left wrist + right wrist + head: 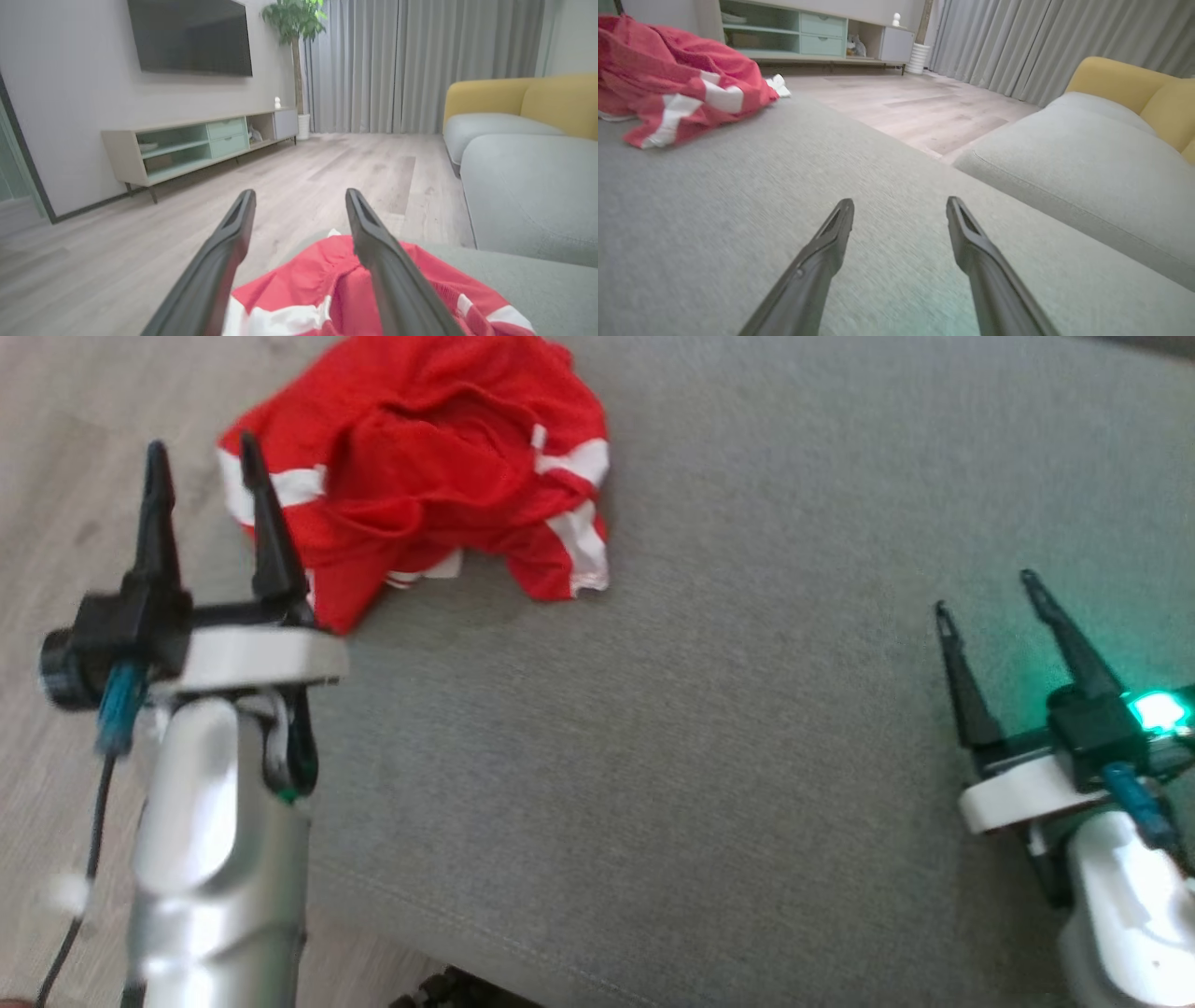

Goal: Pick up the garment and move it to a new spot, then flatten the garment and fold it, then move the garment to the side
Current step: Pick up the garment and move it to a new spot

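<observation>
The garment [429, 467] is a red piece with white stripes, lying crumpled at the far left of a grey cushion [728, 709]. My left gripper [203, 446] hovers open at the garment's left edge, its fingers empty and apart. In the left wrist view the garment [322, 289] lies just below and beyond my left gripper [300, 198]. My right gripper [988, 593] stands open over the cushion's right side, far from the cloth. From the right wrist, the garment [677, 79] sits at the upper left, well ahead of my right gripper [900, 205].
Wooden floor [56, 476] runs along the cushion's left edge. A yellow-backed sofa [514, 116] stands to the right, with another grey seat [1083, 168] beside the cushion. A TV cabinet [196, 140], a wall screen, a potted plant [292, 28] and grey curtains line the far wall.
</observation>
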Controlling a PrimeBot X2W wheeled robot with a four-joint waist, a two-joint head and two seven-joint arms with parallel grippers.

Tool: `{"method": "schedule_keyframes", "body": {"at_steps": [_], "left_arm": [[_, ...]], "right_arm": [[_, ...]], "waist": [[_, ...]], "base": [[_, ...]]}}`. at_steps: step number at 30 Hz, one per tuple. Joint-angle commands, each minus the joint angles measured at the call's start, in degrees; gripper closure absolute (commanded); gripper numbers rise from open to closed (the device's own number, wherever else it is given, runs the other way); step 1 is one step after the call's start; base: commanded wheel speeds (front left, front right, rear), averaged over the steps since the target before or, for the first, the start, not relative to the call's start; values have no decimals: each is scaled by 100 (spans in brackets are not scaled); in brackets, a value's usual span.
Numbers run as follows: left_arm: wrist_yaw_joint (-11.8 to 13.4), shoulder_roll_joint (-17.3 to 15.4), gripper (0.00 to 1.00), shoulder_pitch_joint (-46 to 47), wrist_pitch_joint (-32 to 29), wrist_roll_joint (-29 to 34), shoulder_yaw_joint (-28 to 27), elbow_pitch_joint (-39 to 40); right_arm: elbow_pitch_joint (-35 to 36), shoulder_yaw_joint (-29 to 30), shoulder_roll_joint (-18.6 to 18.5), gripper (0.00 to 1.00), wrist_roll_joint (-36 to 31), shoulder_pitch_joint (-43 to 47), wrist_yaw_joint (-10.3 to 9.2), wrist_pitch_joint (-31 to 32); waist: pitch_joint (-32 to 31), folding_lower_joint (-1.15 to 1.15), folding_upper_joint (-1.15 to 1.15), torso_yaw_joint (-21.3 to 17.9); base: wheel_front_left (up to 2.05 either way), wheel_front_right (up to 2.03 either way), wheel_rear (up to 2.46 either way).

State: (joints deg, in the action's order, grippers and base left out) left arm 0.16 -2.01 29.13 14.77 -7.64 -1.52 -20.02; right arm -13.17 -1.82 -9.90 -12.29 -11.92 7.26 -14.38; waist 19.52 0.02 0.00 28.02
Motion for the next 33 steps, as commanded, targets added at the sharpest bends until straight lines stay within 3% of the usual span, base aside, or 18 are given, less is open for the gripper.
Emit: {"method": "schedule_keyframes", "body": {"at_steps": [1,6,11,12,13,14,24,29,33], "left_arm": [[35,-115,0,284,23,-40,-201,-194],[100,-98,0,926,-34,-244,-74,-1695],[608,-202,0,1456,-53,-103,-87,-2721],[639,-222,28,1526,-31,-90,-90,-2825],[636,-230,81,1582,-11,-114,-116,-2885],[622,-258,100,1624,4,-107,-119,-2908],[752,-859,100,1527,21,560,58,-843],[553,-1108,100,1626,22,722,239,-211],[214,-1368,100,1967,-64,1029,667,421]], "right_arm": [[209,-75,-101,0,-60,-29,23,-62],[308,7,-265,0,-79,-39,23,-62],[361,-41,-265,0,-101,-140,23,-62],[354,-54,-250,0,-97,-164,23,-62],[346,-62,-230,0,-88,-188,23,-62],[337,-75,-207,0,-79,-213,23,-62],[179,-203,284,0,53,-366,23,-62],[137,-336,520,0,150,-429,23,-62],[74,-449,680,0,322,-376,23,-62]], "waist": [[353,-2,0,-227],[669,-2,0,-377],[868,-2,0,-498],[887,-2,0,-522],[896,-2,0,-546],[896,-2,0,-579],[323,-2,0,-1286],[17,-2,0,-1832],[-359,-2,0,-2570]], "base": [[0,0,0],[0,0,0],[0,0,0],[0,0,0],[0,0,0],[0,0,0],[0,0,0],[0,0,0],[0,0,0]]}}
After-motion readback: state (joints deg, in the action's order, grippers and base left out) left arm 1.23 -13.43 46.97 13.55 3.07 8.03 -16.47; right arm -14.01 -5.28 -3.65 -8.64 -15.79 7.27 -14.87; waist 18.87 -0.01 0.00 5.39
